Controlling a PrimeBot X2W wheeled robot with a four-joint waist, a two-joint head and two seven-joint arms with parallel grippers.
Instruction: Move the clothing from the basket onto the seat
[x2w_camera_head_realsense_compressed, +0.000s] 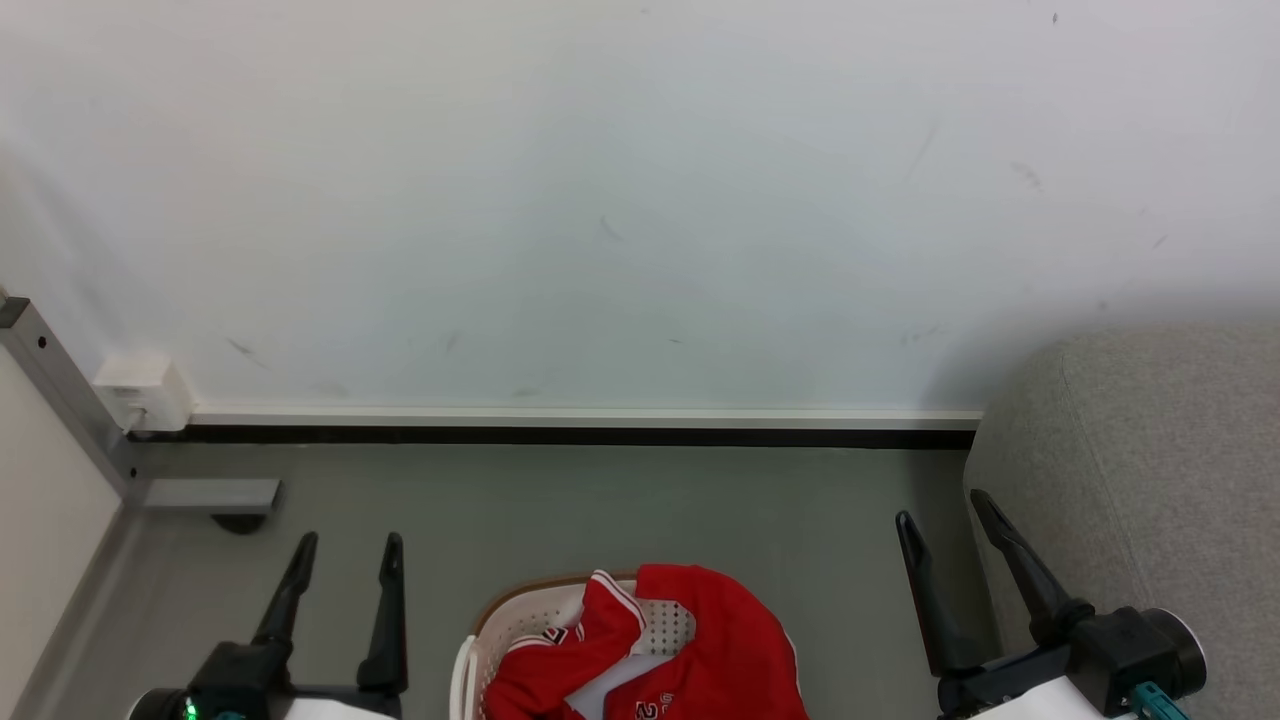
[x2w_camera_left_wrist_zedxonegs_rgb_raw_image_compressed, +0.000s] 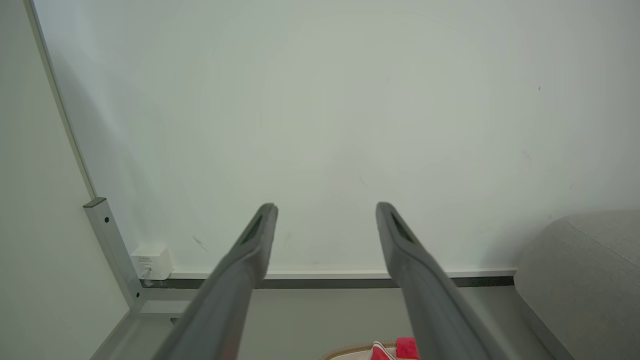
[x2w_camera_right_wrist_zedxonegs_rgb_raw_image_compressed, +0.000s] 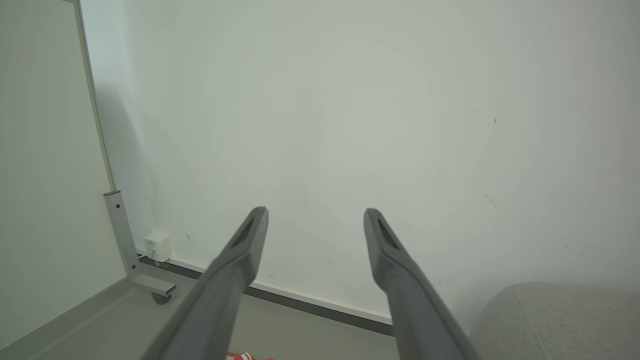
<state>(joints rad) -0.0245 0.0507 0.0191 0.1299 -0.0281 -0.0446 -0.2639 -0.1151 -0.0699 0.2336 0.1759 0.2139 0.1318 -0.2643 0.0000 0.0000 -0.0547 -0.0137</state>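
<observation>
1. Clothing (x2w_camera_head_realsense_compressed: 700, 650) lies heaped in the basket (x2w_camera_head_realsense_compressed: 525, 607), low between both grippers, untouched.
2. Left gripper (x2w_camera_head_realsense_compressed: 350, 542) and right gripper (x2w_camera_head_realsense_compressed: 940, 508) hover above the floor (x2w_camera_head_realsense_compressed: 620, 500), fingers (x2w_camera_head_realsense_compressed: 387, 600) spread wide, empty, likely readying a reach.
3. Seat (x2w_camera_head_realsense_compressed: 1150, 480) stands just beside the right gripper.

On the grey floor (x2w_camera_head_realsense_compressed: 600, 500) stand the basket (x2w_camera_head_realsense_compressed: 515, 620), the seat (x2w_camera_head_realsense_compressed: 1150, 480) at right and a metal foot (x2w_camera_head_realsense_compressed: 210, 494) at left.

left tool (x2w_camera_head_realsense_compressed: 350, 541) and right tool (x2w_camera_head_realsense_compressed: 941, 508): long tapering black fingers (x2w_camera_head_realsense_compressed: 388, 610), black bases (x2w_camera_head_realsense_compressed: 1110, 640), white forearms (x2w_camera_head_realsense_compressed: 1040, 702); green light (x2w_camera_head_realsense_compressed: 190, 711), teal fitting (x2w_camera_head_realsense_compressed: 1155, 700).
</observation>
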